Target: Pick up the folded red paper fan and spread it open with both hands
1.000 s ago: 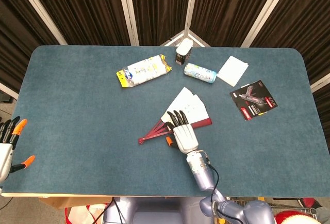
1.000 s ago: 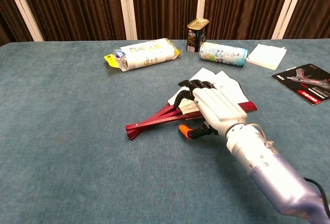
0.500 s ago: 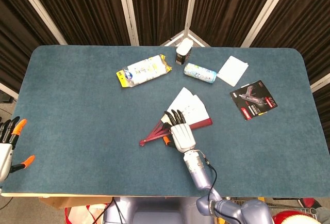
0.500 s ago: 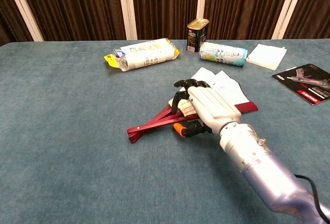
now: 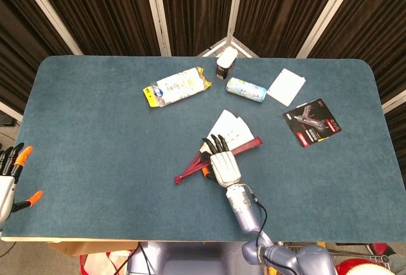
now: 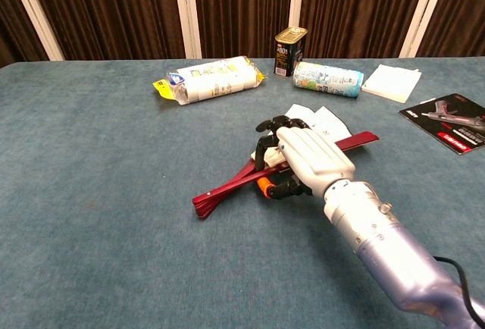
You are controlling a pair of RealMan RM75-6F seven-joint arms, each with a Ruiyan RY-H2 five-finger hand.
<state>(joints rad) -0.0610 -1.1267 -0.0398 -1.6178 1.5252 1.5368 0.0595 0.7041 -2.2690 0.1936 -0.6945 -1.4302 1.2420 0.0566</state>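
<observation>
- The red paper fan (image 5: 190, 170) is lying near the middle of the blue table (image 5: 95, 129), its long axis running diagonally: rivet end toward the near left, far end (image 6: 362, 139) toward the far right.
- The right hand (image 6: 307, 158) is gripping the fan's middle, fingers (image 6: 267, 128) curling over the sticks.
- The left hand (image 5: 9, 177) is hovering at the table's left edge, fingers apart, holding nothing.

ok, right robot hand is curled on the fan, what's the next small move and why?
Probably lift the red paper fan a little off the table. The right robot hand looks curled around its middle, with the thumb underneath, but the handle end seems to rest on the cloth. The left robot hand hangs open at the table's left edge, so the fan needs raising before that hand can join.
</observation>
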